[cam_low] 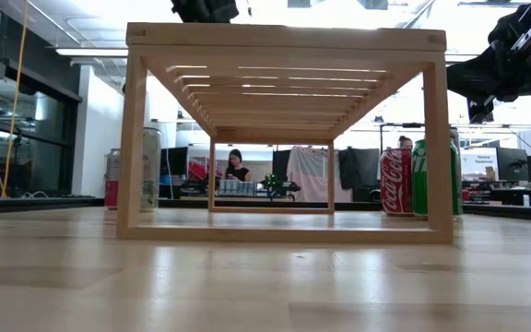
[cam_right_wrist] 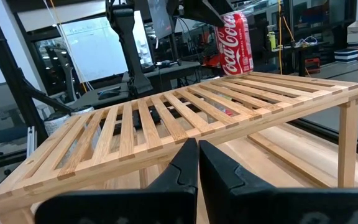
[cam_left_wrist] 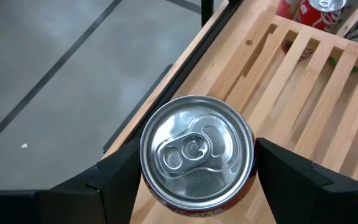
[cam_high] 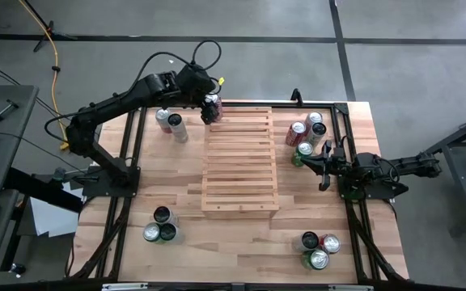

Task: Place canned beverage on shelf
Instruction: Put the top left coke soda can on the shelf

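Presently, status by item:
Table (cam_high: 241, 234): butcher-block top w/ black frame; can clusters near all four corners.
Shelf (cam_high: 241, 158): slatted light-wood rack, centre of table, slats horizontal.
Left gripper (cam_high: 210, 107): at shelf's far-left corner, fingers clamped either side of red can (cam_right_wrist: 234, 42); can upright, at the shelf's corner edge; can't tell if resting on slats.
Right gripper (cam_right_wrist: 197, 163): beside shelf's right side, above table, fingers pressed together, nothing held.
Nearby cans (cam_high: 306, 133): red/green group just right of shelf, far side.
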Robot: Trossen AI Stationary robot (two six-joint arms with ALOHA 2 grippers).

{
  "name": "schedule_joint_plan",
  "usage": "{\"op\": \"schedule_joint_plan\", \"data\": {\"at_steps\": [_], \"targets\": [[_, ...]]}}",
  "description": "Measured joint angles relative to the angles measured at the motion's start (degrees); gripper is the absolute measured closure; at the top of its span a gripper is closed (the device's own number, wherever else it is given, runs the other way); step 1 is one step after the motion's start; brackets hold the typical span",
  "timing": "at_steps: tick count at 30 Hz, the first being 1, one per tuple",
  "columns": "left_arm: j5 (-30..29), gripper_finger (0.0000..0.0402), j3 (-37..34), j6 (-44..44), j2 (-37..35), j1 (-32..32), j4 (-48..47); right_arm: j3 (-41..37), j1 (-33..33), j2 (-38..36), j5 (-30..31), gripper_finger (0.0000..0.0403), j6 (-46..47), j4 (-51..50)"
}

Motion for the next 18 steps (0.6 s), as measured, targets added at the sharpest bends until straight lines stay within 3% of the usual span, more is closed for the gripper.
{"op": "schedule_joint_plan", "data": {"at_steps": [8, 18], "targets": [[0.2, 0.0132, 0.0, 0.9, 0.0, -0.3, 0.6, 0.0, 0.0, 0.0, 0.0, 0.0403, 0.0, 0.0], [1.3, 0.0089, 0.0, 1.4, 0.0, -0.3, 0.4, 0.0, 0.0, 0.0, 0.0, 0.0403, 0.0, 0.0]]}}
